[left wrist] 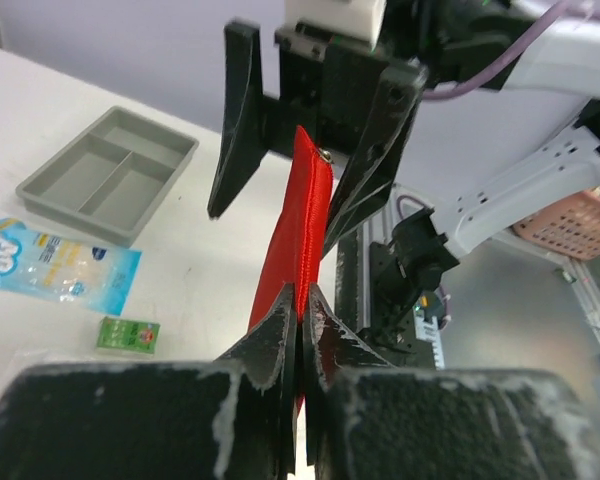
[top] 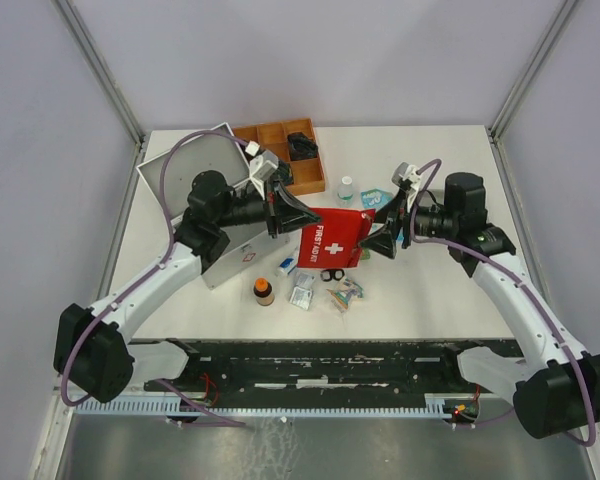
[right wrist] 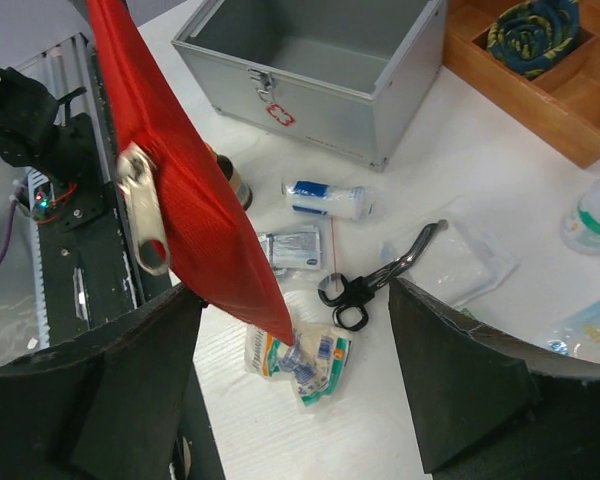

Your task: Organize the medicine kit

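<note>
Above the table (top: 460, 150), left hand (left wrist: 300, 310) tight on red pouch (top: 335, 240), right hand (right wrist: 295, 300) wide open.

Overhead view, two wrist close-ups, sharing pouch (top: 332, 240)

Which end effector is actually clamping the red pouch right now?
The left end effector, jaws pinched shut on the edge of the red pouch. The right end effector has its jaws spread wide, either side of it.
</note>
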